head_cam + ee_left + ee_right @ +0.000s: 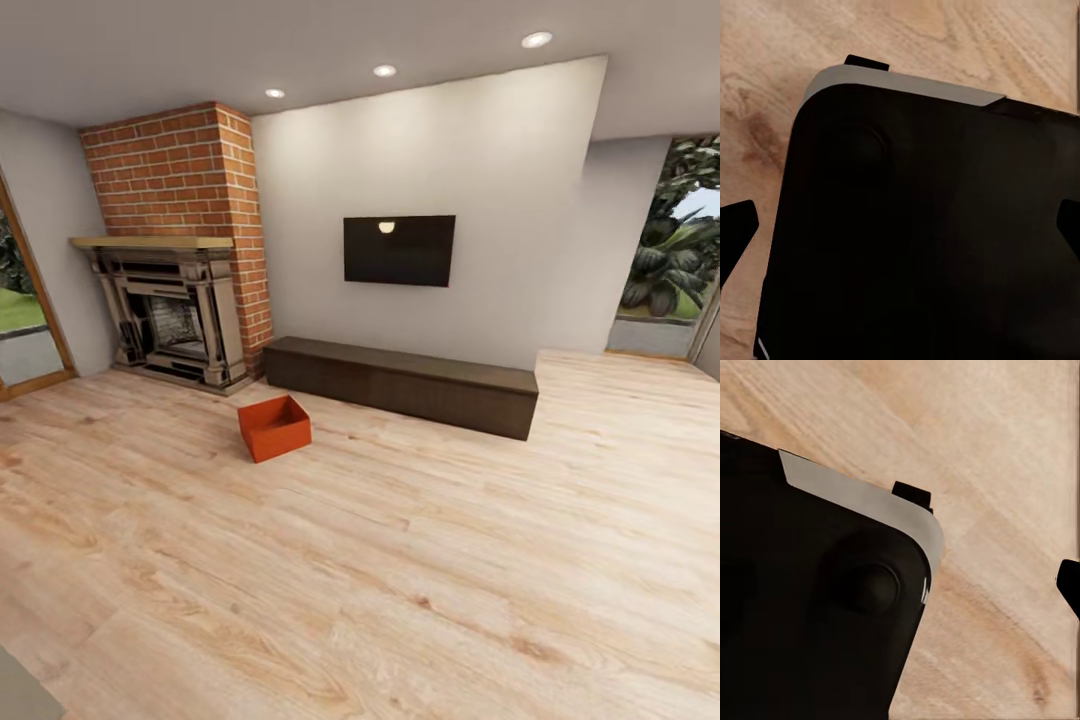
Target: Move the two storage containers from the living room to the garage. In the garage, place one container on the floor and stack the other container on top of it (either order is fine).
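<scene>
Presently listed: one orange-red storage container (275, 428), open-topped, on the light wood-plank floor (400, 580) of the living room, near the brick fireplace (180, 300) and before a dark low cabinet (400, 385). Wall television (399, 250) above. Gripper states: cannot tell from either wrist view.

No legible text, labels, brands, numbers or signs on anything in these views.

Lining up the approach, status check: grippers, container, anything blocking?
Grippers: state cannot be told. One orange-red storage container upright on wood floor, between brick fireplace and low dark cabinet. Nothing on the floor between.
</scene>
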`<state>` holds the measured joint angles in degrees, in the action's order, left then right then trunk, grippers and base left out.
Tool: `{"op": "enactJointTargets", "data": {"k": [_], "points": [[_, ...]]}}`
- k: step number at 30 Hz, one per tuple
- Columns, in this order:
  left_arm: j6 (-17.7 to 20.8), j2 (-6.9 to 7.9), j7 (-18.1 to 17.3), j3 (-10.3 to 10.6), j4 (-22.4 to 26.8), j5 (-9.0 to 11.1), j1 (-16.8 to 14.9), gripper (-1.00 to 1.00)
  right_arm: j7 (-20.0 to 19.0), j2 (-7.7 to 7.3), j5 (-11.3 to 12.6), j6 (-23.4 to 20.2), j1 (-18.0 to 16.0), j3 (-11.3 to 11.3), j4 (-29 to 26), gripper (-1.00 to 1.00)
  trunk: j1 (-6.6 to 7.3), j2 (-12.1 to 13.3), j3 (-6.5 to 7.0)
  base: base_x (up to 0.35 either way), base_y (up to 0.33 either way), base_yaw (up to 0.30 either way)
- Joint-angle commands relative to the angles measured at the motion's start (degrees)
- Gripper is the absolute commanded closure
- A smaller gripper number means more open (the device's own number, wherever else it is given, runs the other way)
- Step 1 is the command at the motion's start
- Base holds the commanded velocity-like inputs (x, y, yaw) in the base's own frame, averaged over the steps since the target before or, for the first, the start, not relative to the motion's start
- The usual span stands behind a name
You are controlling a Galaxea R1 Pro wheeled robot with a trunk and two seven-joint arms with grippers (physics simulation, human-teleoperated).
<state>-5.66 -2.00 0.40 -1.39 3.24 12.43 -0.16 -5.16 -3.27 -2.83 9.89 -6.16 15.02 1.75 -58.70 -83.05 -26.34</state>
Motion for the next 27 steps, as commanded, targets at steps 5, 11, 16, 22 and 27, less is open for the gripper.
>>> {"op": "enactJointTargets", "data": {"k": [5,11,16,22,27], "points": [[-0.07,0.00,0.02,-0.11,-0.07,0.23,-0.02,-1.00,-0.12,-0.29,-0.32,0.46,-0.08,0.04,0.18,-1.00,-0.03,-0.03,-0.05,0.325,0.000,0.000],[-0.05,0.02,0.03,-0.11,-0.07,0.23,-0.02,-1.00,-0.03,-0.34,-0.40,0.06,-0.08,0.10,0.19,-1.00,-0.03,-0.03,-0.05,0.325,0.000,0.000],[-0.05,-0.01,0.03,-0.11,-0.07,0.23,-0.02,-1.00,-0.03,-0.27,-0.37,0.04,-0.08,0.10,0.19,-1.00,-0.03,-0.03,-0.05,0.325,0.000,0.000],[-0.05,-0.02,0.01,-0.11,-0.07,0.23,-0.02,-1.00,-0.06,0.10,-0.09,-0.02,-0.08,-0.18,0.19,-1.00,-0.03,-0.03,-0.05,0.325,-0.015,0.000],[-0.05,-0.02,0.02,-0.11,-0.07,0.23,-0.02,-1.00,-0.11,0.05,-0.09,-0.04,-0.08,-0.18,0.19,-1.00,-0.03,-0.03,-0.05,0.322,-0.083,0.000]]}}
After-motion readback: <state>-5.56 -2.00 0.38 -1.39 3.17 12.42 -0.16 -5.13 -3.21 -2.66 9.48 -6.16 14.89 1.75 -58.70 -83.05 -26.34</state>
